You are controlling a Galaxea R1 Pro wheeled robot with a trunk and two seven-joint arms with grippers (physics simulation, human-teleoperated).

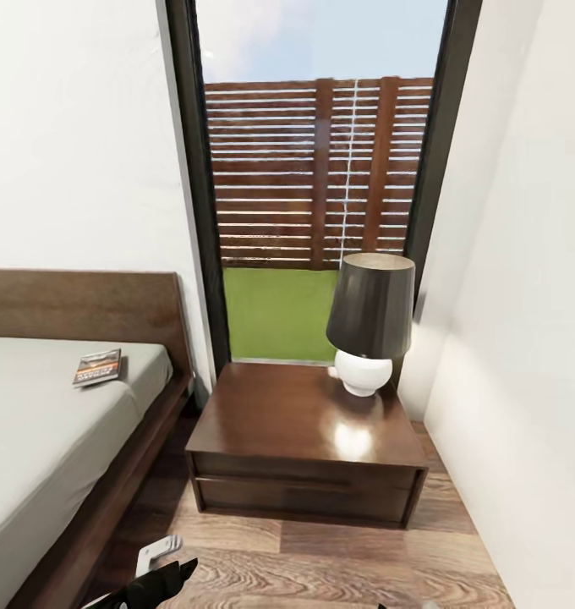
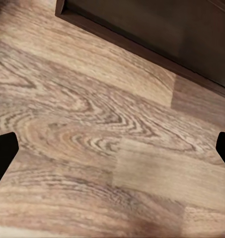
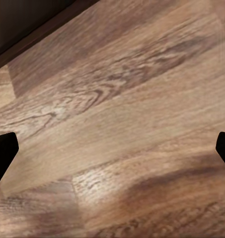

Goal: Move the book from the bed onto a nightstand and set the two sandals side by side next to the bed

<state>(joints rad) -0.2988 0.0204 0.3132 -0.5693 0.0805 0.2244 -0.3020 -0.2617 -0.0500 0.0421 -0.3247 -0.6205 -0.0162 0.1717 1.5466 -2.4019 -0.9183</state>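
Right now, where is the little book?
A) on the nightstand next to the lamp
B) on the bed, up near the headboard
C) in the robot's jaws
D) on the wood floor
B: the book lies flat on the bed, near its headboard; the nightstand holds only the lamp.

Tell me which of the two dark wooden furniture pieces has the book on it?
The bed, at the head view's left: the book lies on its mattress. The nightstand carries a lamp.

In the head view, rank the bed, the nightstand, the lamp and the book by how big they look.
Largest to smallest, as they appear:
1. bed, partly cut off by the picture's edge
2. nightstand
3. lamp
4. book
The bed lies partly nearer the camera, but its lead is clear.
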